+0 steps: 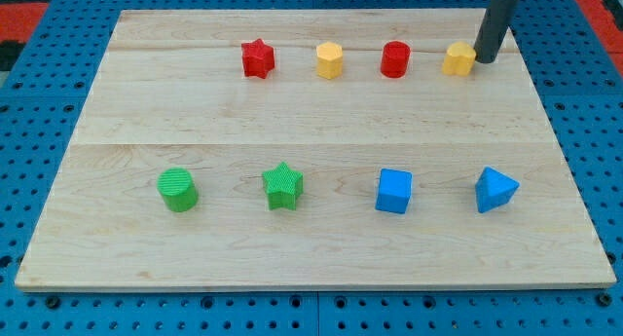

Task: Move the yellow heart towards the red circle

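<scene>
My tip [484,59] touches the yellow heart [458,58] (near board's top-right edge [506,34]).

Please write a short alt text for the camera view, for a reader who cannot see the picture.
My tip touches the right side of the yellow heart, at the right end of a top row on a wooden board, with the red circle just to its left. Further left are a yellow hexagon and a red star.

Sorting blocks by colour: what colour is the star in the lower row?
Green. The green star shows plainly in the camera view, between the green cylinder and blue cube.
</scene>
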